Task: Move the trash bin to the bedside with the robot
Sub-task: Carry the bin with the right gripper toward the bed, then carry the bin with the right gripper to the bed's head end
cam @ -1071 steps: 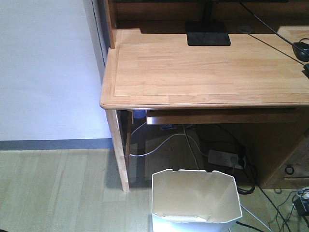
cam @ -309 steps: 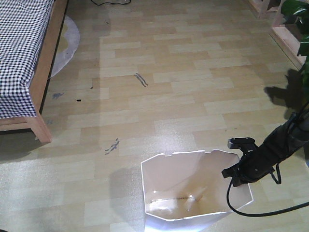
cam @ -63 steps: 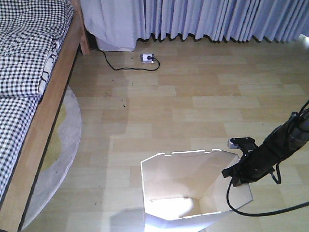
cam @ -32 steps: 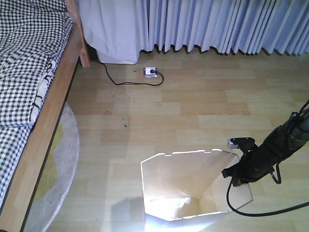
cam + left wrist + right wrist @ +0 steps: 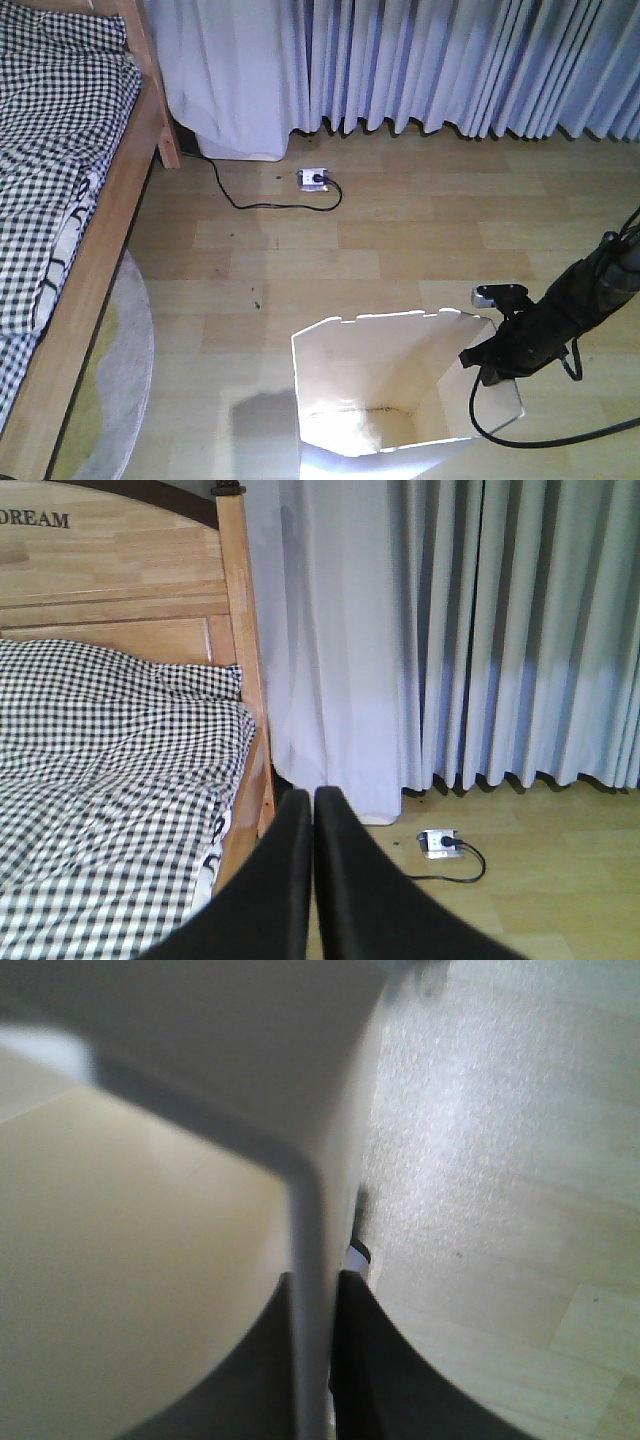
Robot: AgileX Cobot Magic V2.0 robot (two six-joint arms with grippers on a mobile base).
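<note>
The white trash bin (image 5: 400,385) sits low in the front view, its mouth facing up. My right gripper (image 5: 488,362) is shut on the bin's right rim (image 5: 310,1260), one finger inside the wall and one outside. The slim black robot arm (image 5: 570,305) reaches in from the right with a trailing cable. At the left stands the bedside, a light wooden bed frame (image 5: 100,230) with black-and-white checked bedding (image 5: 50,150). My left gripper (image 5: 312,810) is shut on nothing and points toward the bed frame (image 5: 245,680) and curtain.
Grey-blue curtains (image 5: 450,60) hang along the far wall. A white power strip (image 5: 314,179) with a black cable lies on the wooden floor below them. A round pale rug (image 5: 110,390) lies beside the bed.
The view has advanced toward the curtain and bed head; the bed, power strip and curtain have slid down the frame. The bin and right gripper hold the same place in view.
</note>
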